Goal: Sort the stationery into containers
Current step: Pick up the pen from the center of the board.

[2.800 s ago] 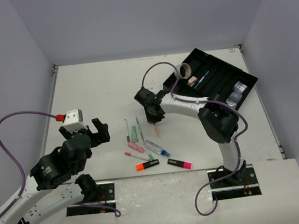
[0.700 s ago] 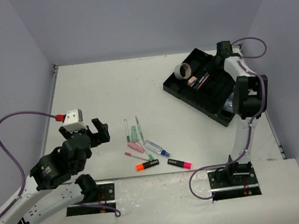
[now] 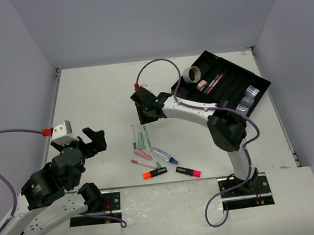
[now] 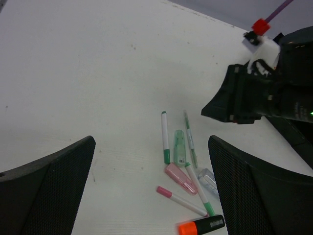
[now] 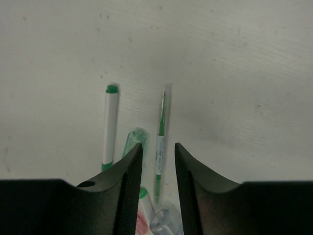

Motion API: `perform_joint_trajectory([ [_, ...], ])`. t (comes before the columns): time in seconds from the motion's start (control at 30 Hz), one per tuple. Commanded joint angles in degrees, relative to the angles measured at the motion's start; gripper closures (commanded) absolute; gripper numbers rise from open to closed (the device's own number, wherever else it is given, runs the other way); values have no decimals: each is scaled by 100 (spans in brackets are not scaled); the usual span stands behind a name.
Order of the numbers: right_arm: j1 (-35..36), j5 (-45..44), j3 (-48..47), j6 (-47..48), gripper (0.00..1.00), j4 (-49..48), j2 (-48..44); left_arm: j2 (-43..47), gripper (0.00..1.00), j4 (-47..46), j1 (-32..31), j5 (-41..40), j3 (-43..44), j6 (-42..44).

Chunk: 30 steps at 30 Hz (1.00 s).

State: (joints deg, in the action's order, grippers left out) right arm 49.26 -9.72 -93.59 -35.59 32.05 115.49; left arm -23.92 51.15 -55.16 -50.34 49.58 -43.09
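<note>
I see the white table (image 3: 98,96) with the black divided plastic tray (image 3: 236,77) at its 2 o'clock corner and a grey tape ring (image 3: 192,75) in the tray's 9 o'clock end. My right gripper (image 5: 158,146) hangs over the loose pens, its fingers narrowly parted and pinching nothing. The thin green-and-clear pen (image 5: 161,132) lies on the table in line with the gap between them, with a white green-capped pen (image 5: 109,127) at its 9 o'clock. My left gripper (image 4: 151,142) is spread wide, well apart from the pens.
</note>
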Motion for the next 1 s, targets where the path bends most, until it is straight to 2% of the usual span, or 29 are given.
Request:
perform_joint_trajectory([
  [0.0, 297, -459, -728, -133, 67, 545, 623, -40, 0, 8, 14, -214, 72, -170],
  [0.3, 489, -739, -691, -220, 70, 721, 879, -181, 0, -81, 14, -125, 69, -42],
  [0.8, 497, -618, -617, -395, 75, 803, 1222, 1, 0, -96, 14, -124, 52, -33],
  [0.97, 429, -629, -603, -397, 83, 812, 1217, 19, 0, -105, 14, -107, 43, -24],
])
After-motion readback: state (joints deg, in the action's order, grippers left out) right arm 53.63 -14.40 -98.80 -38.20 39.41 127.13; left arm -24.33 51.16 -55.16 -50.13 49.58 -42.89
